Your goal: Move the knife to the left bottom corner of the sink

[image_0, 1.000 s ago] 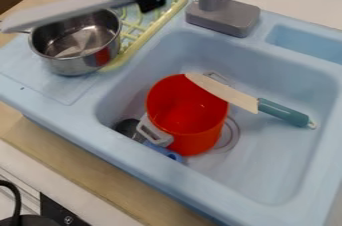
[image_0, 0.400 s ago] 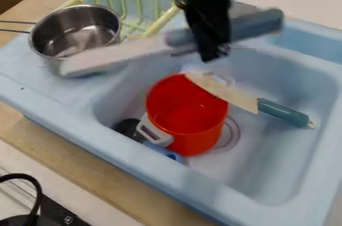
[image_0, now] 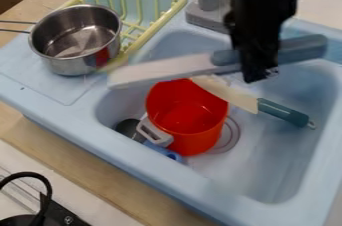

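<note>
While a round steel saucepan (image_0: 72, 64) sits upper left, your long white-bladed, grey-blue-handled knife (image_0: 160, 70) spans the upper middle, above the light-blue plastic sink (image_0: 120, 137), its handle clamped in your black two-finger gripper (image_0: 258, 74) at upper right.

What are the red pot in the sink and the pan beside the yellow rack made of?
The red pot looks like smooth plastic, judging by its even colour and soft shine. The pan seems to be polished metal, probably steel, given its silvery, mirror-like reflections.
</note>
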Tool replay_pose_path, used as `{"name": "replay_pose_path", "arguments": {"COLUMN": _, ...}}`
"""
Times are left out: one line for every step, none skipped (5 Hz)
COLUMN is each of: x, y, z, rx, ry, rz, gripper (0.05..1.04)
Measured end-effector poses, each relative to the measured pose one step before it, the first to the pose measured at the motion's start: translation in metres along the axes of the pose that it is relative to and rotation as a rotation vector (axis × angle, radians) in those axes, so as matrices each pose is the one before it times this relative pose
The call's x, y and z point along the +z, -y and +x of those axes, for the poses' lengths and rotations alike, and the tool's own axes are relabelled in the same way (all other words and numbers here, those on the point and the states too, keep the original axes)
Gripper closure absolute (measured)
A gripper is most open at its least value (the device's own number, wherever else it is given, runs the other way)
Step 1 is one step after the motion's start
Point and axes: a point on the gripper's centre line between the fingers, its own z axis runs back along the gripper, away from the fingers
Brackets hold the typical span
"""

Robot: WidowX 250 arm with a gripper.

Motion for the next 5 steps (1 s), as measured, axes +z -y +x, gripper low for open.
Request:
{"name": "replay_pose_path", "arguments": {"x": -0.00251, "y": 0.01080, "z": 0.00545, "rx": -0.0263, "ry": -0.0039, "rz": -0.0090, "gripper": 0.700}}
{"name": "replay_pose_path", "arguments": {"x": -0.00680, "y": 0.00763, "z": -0.00095, "rx": -0.0537, "ry": -0.0147, "rz": -0.0090, "gripper": 0.700}}
{"name": "replay_pose_path", "arguments": {"x": -0.01163, "y": 0.00103, "z": 0.00223, "rx": -0.0801, "ry": -0.0309, "rz": 0.0096, "gripper": 0.700}}
{"name": "replay_pose_path", "arguments": {"x": -0.00665, "y": 0.00152, "z": -0.00199, "rx": -0.0722, "ry": 0.0187, "rz": -0.0078, "gripper": 0.700}}
{"name": "replay_pose_path", "arguments": {"x": -0.00204, "y": -0.00001, "z": -0.00012, "rx": -0.0769, "ry": -0.0006, "rz": 0.0092, "gripper": 0.700}}
